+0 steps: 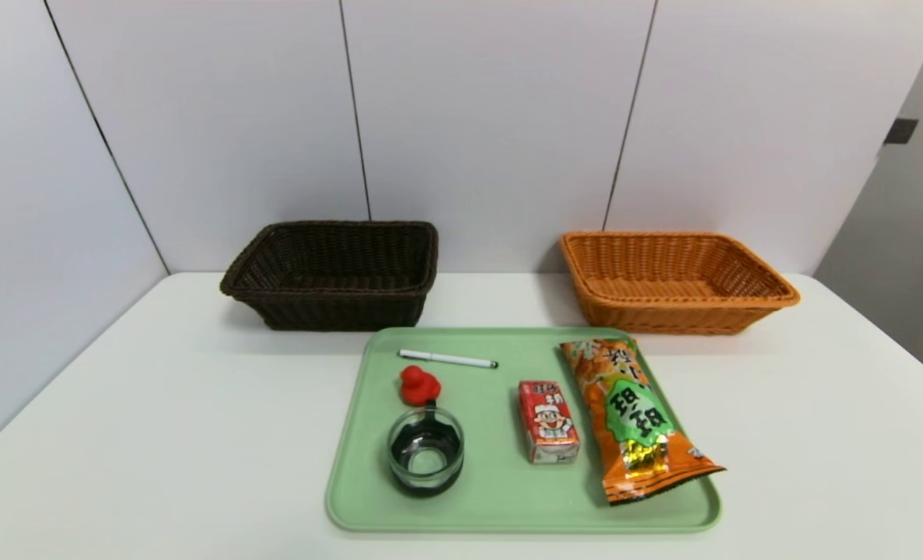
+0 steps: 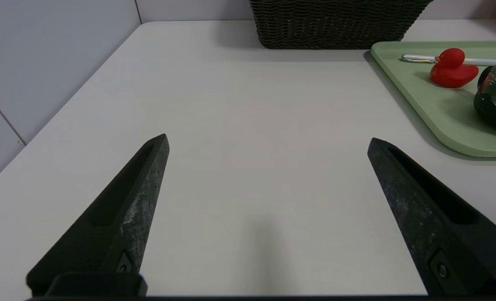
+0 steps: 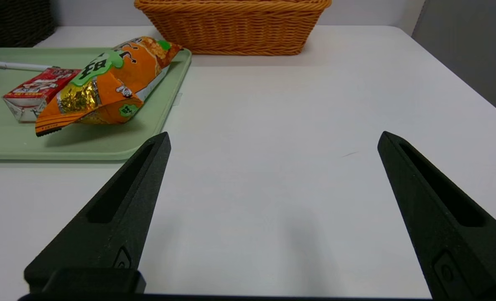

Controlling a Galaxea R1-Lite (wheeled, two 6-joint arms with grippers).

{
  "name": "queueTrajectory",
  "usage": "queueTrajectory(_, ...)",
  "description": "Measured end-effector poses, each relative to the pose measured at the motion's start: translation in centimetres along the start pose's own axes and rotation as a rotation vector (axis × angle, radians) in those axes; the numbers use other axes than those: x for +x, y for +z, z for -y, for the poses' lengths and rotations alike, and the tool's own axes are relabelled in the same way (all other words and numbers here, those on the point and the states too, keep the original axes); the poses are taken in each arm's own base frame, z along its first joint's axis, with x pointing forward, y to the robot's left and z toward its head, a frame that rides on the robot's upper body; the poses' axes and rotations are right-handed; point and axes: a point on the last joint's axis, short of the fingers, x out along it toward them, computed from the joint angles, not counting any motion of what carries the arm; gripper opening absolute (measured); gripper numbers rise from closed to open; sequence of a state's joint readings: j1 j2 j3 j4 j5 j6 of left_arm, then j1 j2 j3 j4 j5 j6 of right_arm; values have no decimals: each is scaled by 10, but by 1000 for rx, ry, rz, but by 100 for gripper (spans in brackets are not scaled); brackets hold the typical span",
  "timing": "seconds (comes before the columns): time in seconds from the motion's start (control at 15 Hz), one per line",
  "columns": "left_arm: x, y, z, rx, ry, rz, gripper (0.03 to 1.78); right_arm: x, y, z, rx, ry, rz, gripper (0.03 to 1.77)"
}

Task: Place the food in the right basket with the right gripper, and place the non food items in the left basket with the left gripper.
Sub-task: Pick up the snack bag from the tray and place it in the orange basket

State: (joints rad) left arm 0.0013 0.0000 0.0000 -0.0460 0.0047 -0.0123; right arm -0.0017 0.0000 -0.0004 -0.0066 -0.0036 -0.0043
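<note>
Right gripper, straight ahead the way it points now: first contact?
Probably the bare white tabletop: it fills the gap between the open fingers of the right gripper. Depth is unclear from this view; the green tray lies off to one side.

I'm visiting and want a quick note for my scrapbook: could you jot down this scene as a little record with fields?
green tray: holds all five loose items
non-food on tray: white pen, red duck, glass cup
food on tray: red drink carton, orange snack bag
dark brown basket: behind the tray, on the robot's left
orange basket: behind the tray, on the robot's right
left gripper: over the table, fingers open, holding nothing
right gripper: likewise
sorting: not yet begun
</note>
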Motion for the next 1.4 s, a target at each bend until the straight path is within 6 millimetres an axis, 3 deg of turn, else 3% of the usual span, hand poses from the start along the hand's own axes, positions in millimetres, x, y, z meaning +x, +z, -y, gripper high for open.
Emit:
queueTrajectory(0.53,0,1,0,20,-5,3,169,-1,3,0,-1,2,14,171)
queueTrajectory(0.8,-12,37,3,36,-111,18,169,-10,42,-2,-8,100,78,171)
queueTrajectory(1.0,-5,65,5,35,-169,29,169,-6,78,-4,-17,195,81,171)
queueTrajectory(1.2,23,99,5,29,-175,51,169,14,117,-5,-31,235,90,171)
queueTrajectory(1.4,66,136,6,30,-178,92,169,50,156,-5,-86,247,106,171)
